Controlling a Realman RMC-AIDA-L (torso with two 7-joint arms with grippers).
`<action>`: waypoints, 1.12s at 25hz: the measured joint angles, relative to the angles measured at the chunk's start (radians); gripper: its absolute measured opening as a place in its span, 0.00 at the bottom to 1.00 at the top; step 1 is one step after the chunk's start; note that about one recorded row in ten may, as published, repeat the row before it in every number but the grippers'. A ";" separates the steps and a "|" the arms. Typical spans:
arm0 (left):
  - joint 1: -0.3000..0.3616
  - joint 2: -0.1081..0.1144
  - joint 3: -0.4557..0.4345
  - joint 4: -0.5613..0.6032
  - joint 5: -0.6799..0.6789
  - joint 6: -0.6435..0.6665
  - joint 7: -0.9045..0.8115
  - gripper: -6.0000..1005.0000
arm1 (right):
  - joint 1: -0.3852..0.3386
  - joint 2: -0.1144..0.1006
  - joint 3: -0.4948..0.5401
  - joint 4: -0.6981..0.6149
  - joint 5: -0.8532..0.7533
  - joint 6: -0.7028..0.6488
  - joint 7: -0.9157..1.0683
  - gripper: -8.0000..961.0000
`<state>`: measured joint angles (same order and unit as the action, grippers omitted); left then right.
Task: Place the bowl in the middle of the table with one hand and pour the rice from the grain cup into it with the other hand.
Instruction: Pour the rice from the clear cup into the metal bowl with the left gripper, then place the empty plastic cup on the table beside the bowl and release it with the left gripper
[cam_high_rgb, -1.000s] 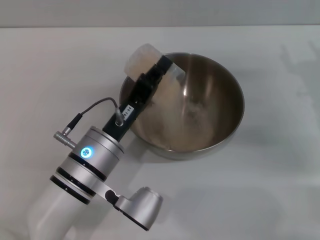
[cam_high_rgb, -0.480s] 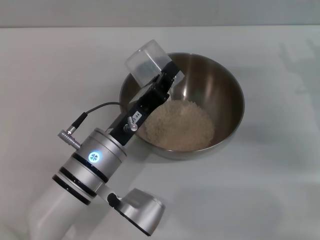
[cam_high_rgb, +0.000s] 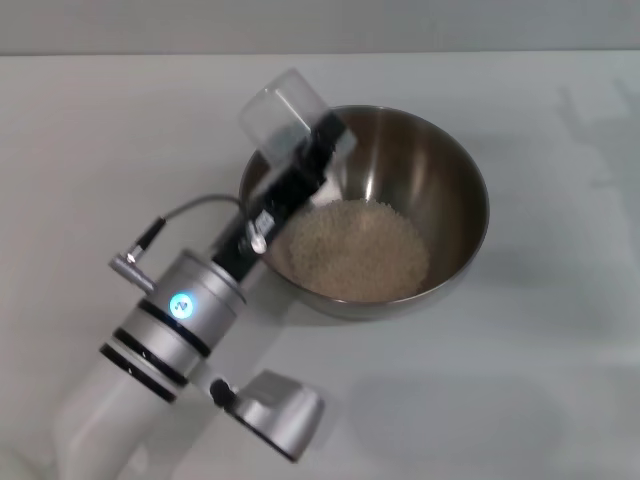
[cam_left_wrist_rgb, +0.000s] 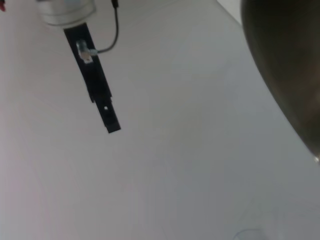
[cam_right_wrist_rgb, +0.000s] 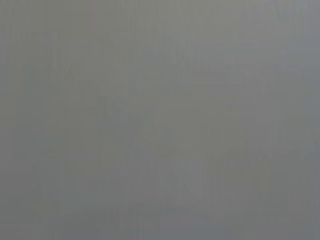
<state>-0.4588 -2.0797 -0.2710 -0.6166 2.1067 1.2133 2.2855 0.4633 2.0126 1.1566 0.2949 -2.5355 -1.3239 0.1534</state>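
The steel bowl (cam_high_rgb: 440, 180) stands on the white table (cam_high_rgb: 100, 140), right of centre in the head view. A mound of pale rice (cam_high_rgb: 352, 248) lies in its bottom. My left gripper (cam_high_rgb: 318, 152) is shut on the clear grain cup (cam_high_rgb: 282, 112), held tilted over the bowl's far-left rim; the cup looks empty. The bowl's dark outer wall (cam_left_wrist_rgb: 285, 65) shows in the left wrist view. The right gripper is in the left wrist view.
The left arm's silver wrist (cam_high_rgb: 170, 330) and cable (cam_high_rgb: 190, 215) stretch from the lower left toward the bowl. The table's far edge (cam_high_rgb: 320, 53) runs along the top. The right wrist view shows only flat grey.
The rice has poured from the cup into the bowl and settled into a mound. The cup has gone from full to clear and has tipped back a little to the left.
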 joint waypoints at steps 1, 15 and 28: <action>0.000 0.000 0.017 0.003 0.000 -0.002 -0.002 0.02 | 0.001 0.000 0.000 0.001 0.000 0.000 0.000 0.83; 0.013 0.000 -0.022 0.002 0.029 -0.021 -0.059 0.02 | -0.003 0.002 -0.002 0.005 0.000 0.000 0.000 0.83; 0.105 0.003 -0.228 -0.135 0.026 0.008 -0.586 0.02 | -0.009 0.006 0.000 0.000 0.000 0.000 0.000 0.83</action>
<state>-0.3539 -2.0766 -0.4987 -0.7515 2.1323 1.2210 1.6994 0.4544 2.0182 1.1568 0.2945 -2.5356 -1.3237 0.1534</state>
